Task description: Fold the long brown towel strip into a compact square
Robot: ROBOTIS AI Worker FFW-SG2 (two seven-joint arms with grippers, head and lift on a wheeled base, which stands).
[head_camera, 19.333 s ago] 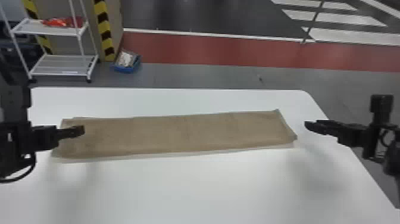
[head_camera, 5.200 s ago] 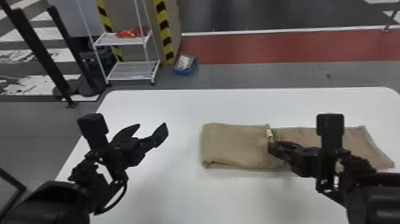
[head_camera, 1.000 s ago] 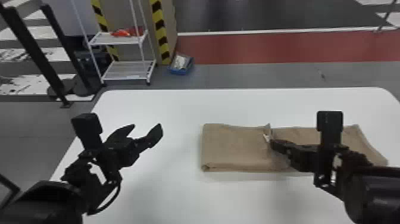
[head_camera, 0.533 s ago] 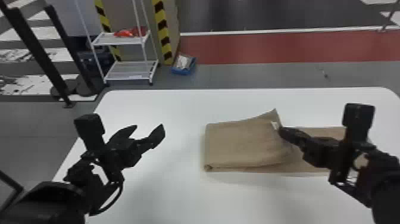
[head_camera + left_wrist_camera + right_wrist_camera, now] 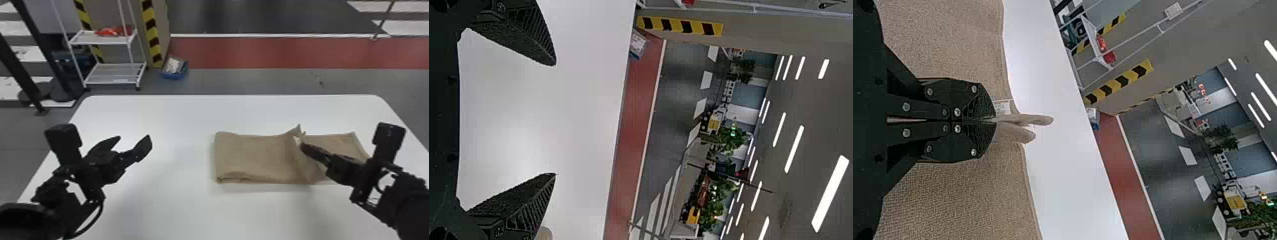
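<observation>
Left end effector (image 5: 134,138) slanting inward above the table (image 5: 178,121), fingers spread wide, brown towel (image 5: 252,156) partly folded on the table's right half, right end effector (image 5: 302,146) angled inward, pinching the towel's raised edge

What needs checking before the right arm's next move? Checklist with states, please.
1. Right gripper shut on the towel, by the white tag: ok
2. Left gripper open and off the towel: ok
3. Towel's left end folded over: ok
4. Gripped part lying flat: not ok, far corner raised
5. Compact square reached: not ok, towel extends right past the fold
6. Right end fully on the table: ok
</observation>
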